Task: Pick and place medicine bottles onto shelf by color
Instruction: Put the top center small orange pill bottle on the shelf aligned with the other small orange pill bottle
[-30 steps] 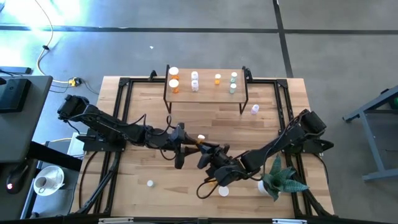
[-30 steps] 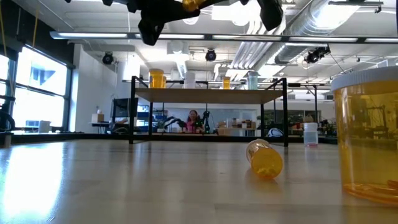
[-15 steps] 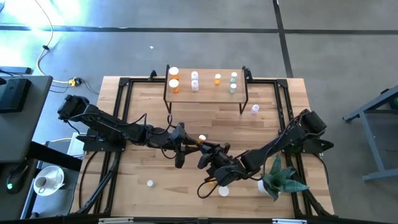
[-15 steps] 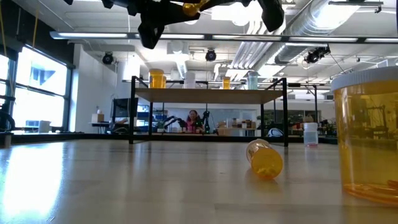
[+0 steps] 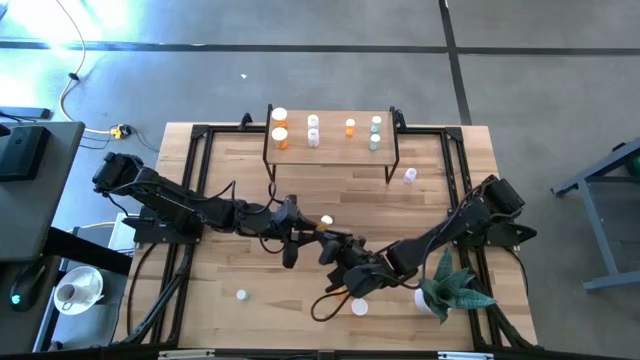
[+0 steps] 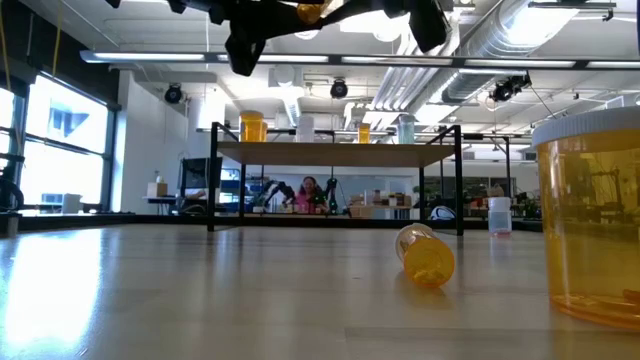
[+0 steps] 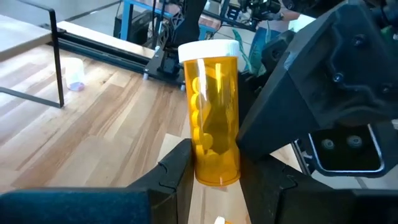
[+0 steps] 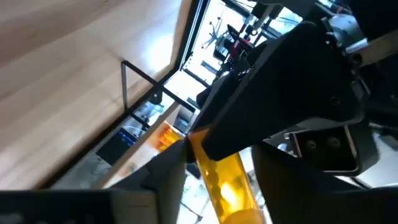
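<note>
Left gripper point(image 7: 214, 171) was clamped on an orange vial point(image 7: 211, 112), white cap away from my wrist, pills visible inside. Held it raised over the middle of the bench point(image 5: 230, 170), cap point(image 5: 326, 221) showing pale from above. Right gripper point(image 5: 338, 247) sat immediately beside it, nose to nose with my left one, its housing crowding the vial in the left wrist view. From the right wrist view the same orange vial point(image 8: 227, 177) lay between my right fingers point(image 8: 168, 171); whether they pressed on it or stood just off it I could not tell.

Shelf point(image 5: 330, 155) stood at the far edge of the bench, middle of that edge. On it, along the far side: two orange vials point(image 5: 280, 127) at the left end, two pale lilac ones point(image 5: 313, 130) next, one small orange one point(image 5: 350, 127), then two pale green ones point(image 5: 375, 132) toward the right end. One lilac vial point(image 5: 410, 176) stood on the bench just off the shelf's right legs.

Near edge of the bench: a white-capped vial point(image 5: 241, 295) left of centre, another point(image 5: 359, 307) under my right arm. Low view showed an orange vial lying on its side point(image 6: 425, 256) and a large orange one point(image 6: 590, 215) close to the lens. Green plant point(image 5: 450, 288) stood at the near right corner.
</note>
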Available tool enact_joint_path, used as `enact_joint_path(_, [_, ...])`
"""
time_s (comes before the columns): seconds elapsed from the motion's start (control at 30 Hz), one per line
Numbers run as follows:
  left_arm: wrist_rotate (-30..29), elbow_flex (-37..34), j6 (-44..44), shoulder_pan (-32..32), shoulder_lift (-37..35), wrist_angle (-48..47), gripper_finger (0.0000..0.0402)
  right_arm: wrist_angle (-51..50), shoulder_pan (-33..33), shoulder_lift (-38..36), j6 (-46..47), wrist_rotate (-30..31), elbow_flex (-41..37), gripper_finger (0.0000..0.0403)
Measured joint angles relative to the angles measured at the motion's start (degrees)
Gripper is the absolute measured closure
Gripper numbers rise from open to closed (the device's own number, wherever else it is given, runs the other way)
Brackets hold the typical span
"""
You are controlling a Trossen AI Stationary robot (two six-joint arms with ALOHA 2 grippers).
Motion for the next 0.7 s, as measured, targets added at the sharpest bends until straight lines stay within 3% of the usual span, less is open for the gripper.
enact_joint_path(0.2, [0.0, 0.1, 3.4, 1.6, 0.0, 0.0, 0.0301, 0.0, -0.1, 0.0, 6.5, 0.6, 0.0, 0.0184])
enact_joint_path(0.37, [-4.6, 0.2, 6.6, 2.8, -0.5, -1.6, 0.0301, 0.1, -0.1, 0.1, 9.1, 4.4, 0.0, 0.0181])
enact_joint_path(0.7, [-6.4, -1.6, 8.1, 4.1, -1.0, -3.7, 0.0301, 8.0, -1.4, 0.1, 9.5, 10.1, -0.1, 0.0181])
